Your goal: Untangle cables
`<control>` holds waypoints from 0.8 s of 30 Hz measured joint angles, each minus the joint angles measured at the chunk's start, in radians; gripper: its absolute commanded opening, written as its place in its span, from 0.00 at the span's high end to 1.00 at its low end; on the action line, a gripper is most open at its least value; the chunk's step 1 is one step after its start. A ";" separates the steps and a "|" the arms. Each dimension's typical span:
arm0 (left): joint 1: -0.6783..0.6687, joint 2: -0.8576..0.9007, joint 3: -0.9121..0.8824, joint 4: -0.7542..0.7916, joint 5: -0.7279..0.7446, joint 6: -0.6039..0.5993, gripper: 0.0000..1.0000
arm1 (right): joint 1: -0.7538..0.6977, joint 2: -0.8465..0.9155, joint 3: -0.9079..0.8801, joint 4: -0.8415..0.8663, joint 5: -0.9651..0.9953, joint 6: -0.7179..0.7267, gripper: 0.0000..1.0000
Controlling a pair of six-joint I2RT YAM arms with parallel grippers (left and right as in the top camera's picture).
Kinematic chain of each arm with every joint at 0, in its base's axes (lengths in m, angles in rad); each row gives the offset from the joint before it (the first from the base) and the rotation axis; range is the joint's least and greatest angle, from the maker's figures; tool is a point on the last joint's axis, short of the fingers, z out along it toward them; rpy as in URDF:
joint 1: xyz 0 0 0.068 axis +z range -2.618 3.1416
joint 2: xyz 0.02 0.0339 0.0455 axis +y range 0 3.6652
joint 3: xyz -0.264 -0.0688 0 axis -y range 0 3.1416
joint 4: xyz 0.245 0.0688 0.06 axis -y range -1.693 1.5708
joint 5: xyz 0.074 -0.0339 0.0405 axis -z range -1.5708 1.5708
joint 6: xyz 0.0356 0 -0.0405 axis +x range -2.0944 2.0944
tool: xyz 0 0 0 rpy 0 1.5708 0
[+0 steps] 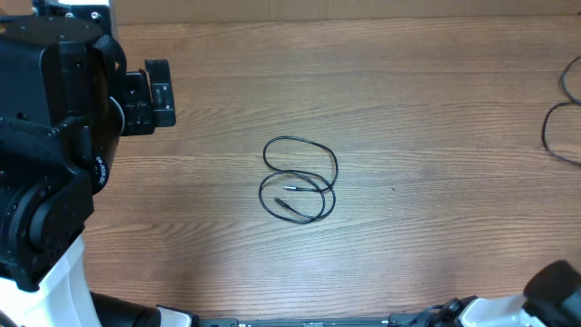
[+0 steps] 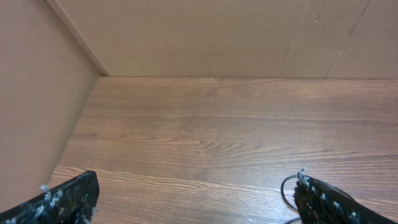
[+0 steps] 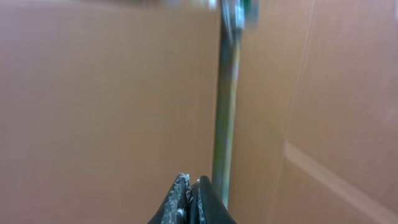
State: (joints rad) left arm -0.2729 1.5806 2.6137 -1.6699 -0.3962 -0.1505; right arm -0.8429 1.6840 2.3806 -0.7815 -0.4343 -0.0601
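Observation:
The cables lie mid-table as one tangle of thin black loops, with small silver-tipped plug ends inside the coil. My left gripper is open and empty at the far left, well apart from the tangle. In the left wrist view its fingers are spread wide over bare wood, and a bit of thin black loop shows beside the right finger. My right gripper is shut on a thin black cable and points at brown walls. Only part of the right arm shows at the overhead view's bottom right.
Another black cable curves at the table's right edge. Brown walls close in the table's left and far sides. A blurred upright pole stands in front of the right gripper.

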 measured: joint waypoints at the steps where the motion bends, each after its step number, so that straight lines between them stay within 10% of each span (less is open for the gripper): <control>1: 0.000 0.000 0.000 0.000 0.000 0.000 0.00 | 0.000 0.020 -0.037 -0.006 0.000 -0.008 0.96; 24: 0.000 0.000 0.000 -0.018 0.011 0.000 0.00 | -0.195 0.109 -0.809 0.323 -0.013 0.029 0.96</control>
State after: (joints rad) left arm -0.2729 1.5806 2.6137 -1.6875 -0.3847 -0.1505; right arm -1.0382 1.7927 1.5715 -0.4583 -0.4469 -0.0311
